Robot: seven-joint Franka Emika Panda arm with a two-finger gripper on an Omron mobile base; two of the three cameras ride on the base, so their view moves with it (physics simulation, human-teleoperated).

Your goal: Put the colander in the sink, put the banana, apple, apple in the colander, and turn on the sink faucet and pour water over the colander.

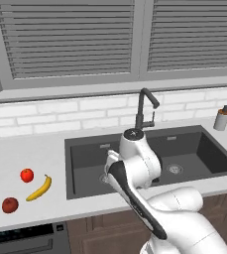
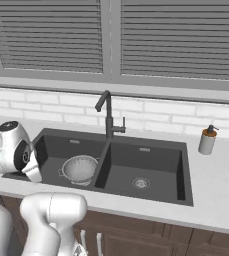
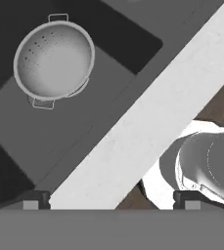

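Below and ahead of the tool (image 3: 111, 200), the colander (image 3: 54, 60) sits empty in the sink (image 3: 15, 146), so fruit comes next. Tool's tips stand wide apart, holding nothing. Off to its left on the counter (image 1: 16, 149) lie the banana (image 1: 39, 188) and two apples (image 1: 27, 175). Best approach: swing left, descend straight over the banana's middle, close across its narrow width.

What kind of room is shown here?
Most likely a kitchen: a double-basin sink with a gooseneck faucet is set in a counter, and fruit lies beside it, including a banana.
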